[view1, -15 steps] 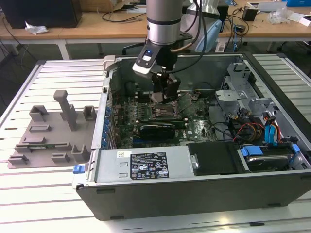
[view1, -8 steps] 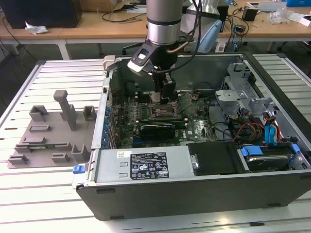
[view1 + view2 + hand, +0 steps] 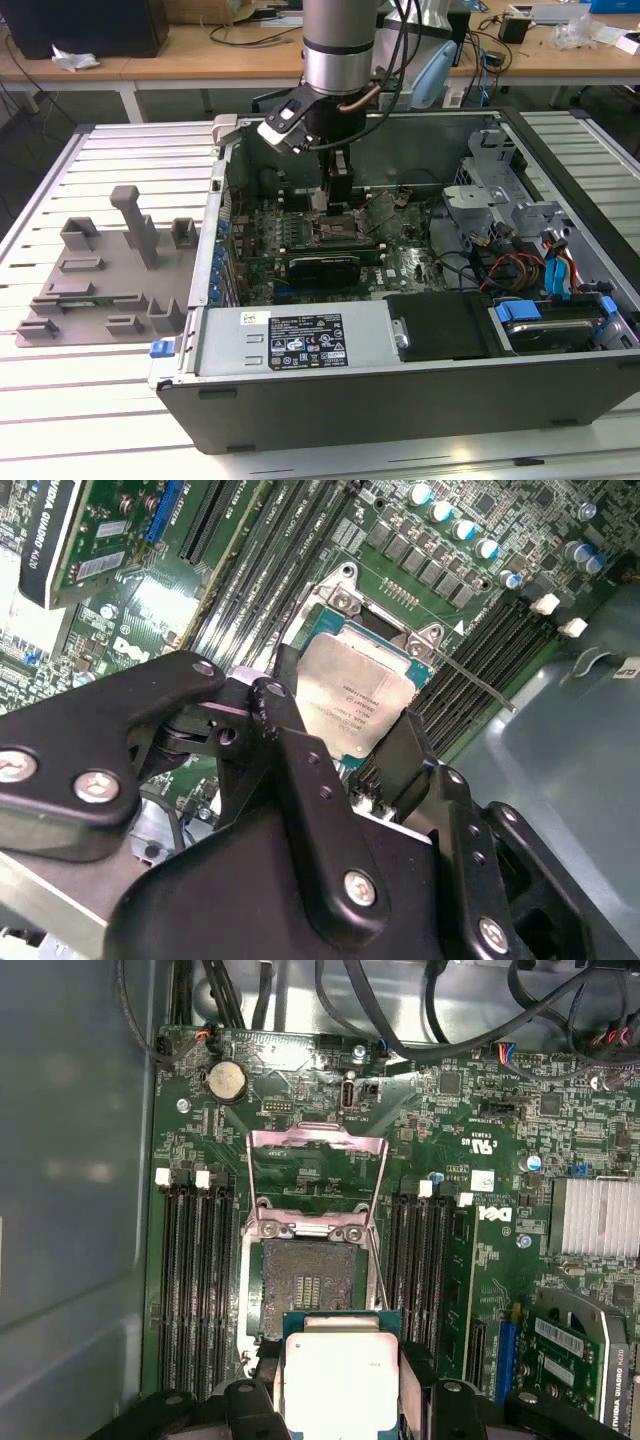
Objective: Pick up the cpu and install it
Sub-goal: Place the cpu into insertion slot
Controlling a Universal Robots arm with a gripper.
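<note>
Grip is narrow: my gripper (image 3: 338, 198) is clamped on the cpu (image 3: 338, 1375), with my fingers (image 3: 295, 750) pressing two opposite edges. I judge the chip light and stiff. Its metal top looks smooth and likely slippery, and the underside is probably delicate, so the green rim is the right place to hold, and that is where I have it. It hangs flat, metal side up, at the near edge of the open socket (image 3: 305, 1285). I cannot tell whether it touches the socket. The hinged load frame (image 3: 316, 1136) stands lifted at the far side, and memory slots (image 3: 195, 1280) run along both flanks.

Below me is the green motherboard (image 3: 450, 1110), crowded with parts, with cables (image 3: 400, 1000) looping past its edge. It lies in a computer case (image 3: 400, 400) with its side open, resting on a slatted metal table (image 3: 120, 145). A grey moulded tray (image 3: 90, 290) sits well apart on the exterior view's left, and wooden desks (image 3: 200, 55) stand behind.
</note>
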